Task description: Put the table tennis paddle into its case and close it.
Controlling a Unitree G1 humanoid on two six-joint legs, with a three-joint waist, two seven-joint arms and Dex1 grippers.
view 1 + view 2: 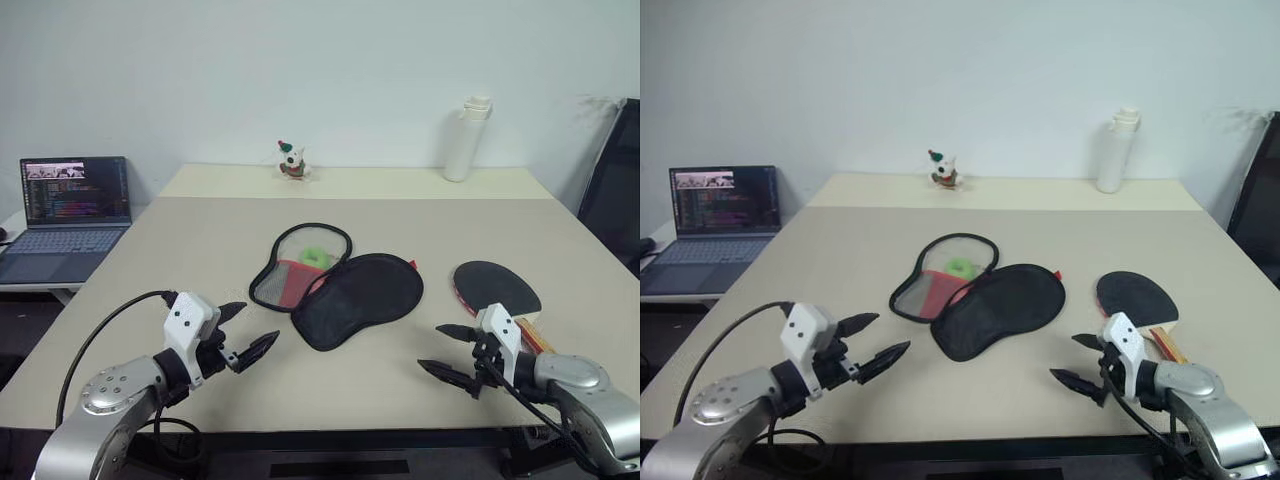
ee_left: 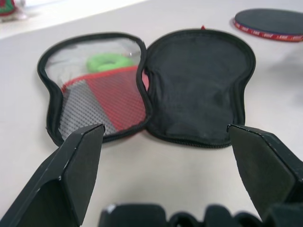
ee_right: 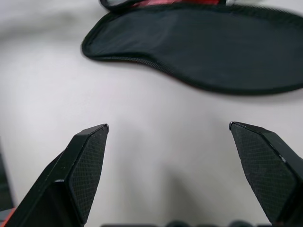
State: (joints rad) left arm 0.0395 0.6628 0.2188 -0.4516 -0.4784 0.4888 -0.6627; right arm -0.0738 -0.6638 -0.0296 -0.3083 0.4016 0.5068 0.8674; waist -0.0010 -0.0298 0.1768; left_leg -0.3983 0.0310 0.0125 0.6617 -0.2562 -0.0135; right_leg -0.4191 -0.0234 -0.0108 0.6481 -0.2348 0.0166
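The case [image 1: 340, 285] lies unzipped and spread flat in the middle of the table, its mesh half [image 2: 94, 94] with a green ring [image 1: 315, 257] on the left and its plain black half [image 2: 196, 85] on the right. To its right lies the table tennis paddle [image 1: 497, 288], black face up, handle toward me. My left gripper [image 1: 248, 330] hovers open near the front edge, left of the case, with nothing between its fingers. Just in front of the paddle's handle, my right gripper [image 1: 445, 350] is open and empty too.
A white bottle [image 1: 466, 139] and a small toy figure [image 1: 291, 160] stand at the far edge of the table [image 1: 200, 250]. An open laptop [image 1: 70, 215] sits on a lower surface to the left. A dark chair [image 1: 615, 180] stands at the right.
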